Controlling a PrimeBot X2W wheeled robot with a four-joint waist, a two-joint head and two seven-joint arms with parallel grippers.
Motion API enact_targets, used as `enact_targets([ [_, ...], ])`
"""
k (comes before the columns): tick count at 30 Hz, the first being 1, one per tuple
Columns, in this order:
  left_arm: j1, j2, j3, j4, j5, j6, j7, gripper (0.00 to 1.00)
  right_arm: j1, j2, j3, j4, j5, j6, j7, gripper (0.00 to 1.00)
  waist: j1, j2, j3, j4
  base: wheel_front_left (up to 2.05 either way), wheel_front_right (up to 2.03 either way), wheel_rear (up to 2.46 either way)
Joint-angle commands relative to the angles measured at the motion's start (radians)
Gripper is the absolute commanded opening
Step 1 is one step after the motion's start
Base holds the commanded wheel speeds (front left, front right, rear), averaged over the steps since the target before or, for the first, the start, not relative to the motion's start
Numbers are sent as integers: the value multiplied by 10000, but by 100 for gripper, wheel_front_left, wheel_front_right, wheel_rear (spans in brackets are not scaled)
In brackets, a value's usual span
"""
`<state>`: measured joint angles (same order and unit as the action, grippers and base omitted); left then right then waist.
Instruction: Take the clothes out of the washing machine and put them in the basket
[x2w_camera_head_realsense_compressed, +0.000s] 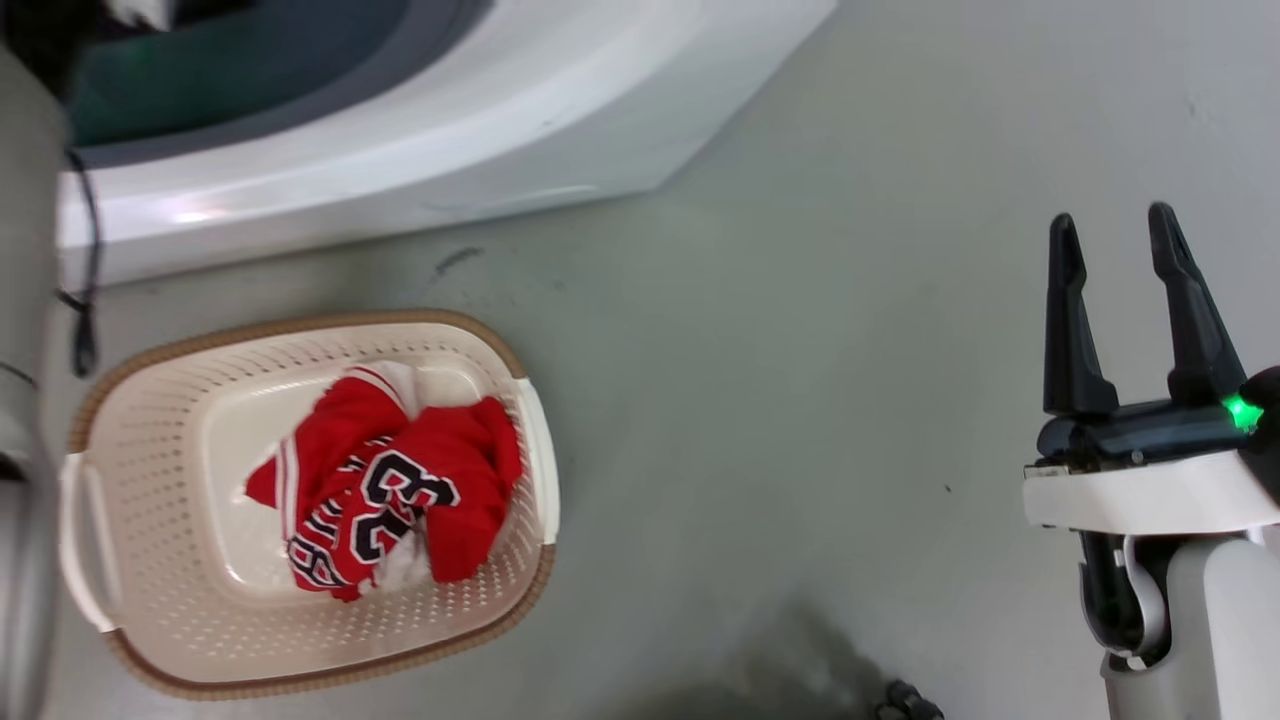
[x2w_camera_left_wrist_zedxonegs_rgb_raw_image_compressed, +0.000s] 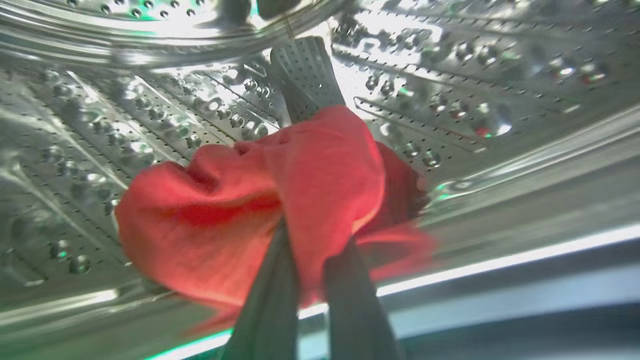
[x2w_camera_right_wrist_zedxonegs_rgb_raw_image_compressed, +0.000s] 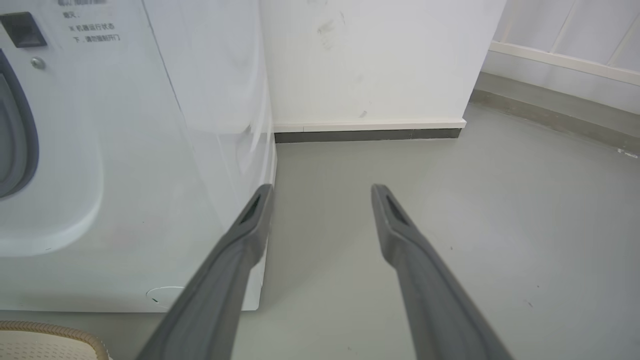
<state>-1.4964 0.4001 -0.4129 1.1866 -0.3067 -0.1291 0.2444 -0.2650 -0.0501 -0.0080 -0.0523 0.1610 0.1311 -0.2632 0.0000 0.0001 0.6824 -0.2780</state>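
In the drum, plain red garment is pinched by left end effector; to be drawn straight out, lifted clear of the lip, so nothing is snagged; jersey lies in basket; right end effector spread wide, empty.

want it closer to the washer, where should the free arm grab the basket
Probably the white side handle on the right end of the basket, approached from the right, where the open right gripper hangs. It is a narrow strip the fingers could span, though the clothes lie right up against its inside.
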Motion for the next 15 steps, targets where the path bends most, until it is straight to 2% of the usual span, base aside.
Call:
enact_targets([
  [1,534,-151,-167,-147,-186,-5,-528,0,160,2,-64,58,-128,-7,-24,100,0,-1,-650,472,0,0,0],
  [10,2548,-909,-940,-656,-1142,-6,-2527,0,804,-1,-226,261,-699,-7,-24,100,0,-1,-2163,1307,0,0,0],
  [11,2943,-1017,-1021,-805,-1394,-6,-3012,0,930,-1,-248,305,-776,-8,-24,100,0,-1,-2491,1436,0,0,0],
  [15,3587,-1049,-1179,-954,-1590,-6,-3677,0,1137,0,-243,372,-853,-7,-24,100,0,-1,-2947,1575,0,0,0],
])
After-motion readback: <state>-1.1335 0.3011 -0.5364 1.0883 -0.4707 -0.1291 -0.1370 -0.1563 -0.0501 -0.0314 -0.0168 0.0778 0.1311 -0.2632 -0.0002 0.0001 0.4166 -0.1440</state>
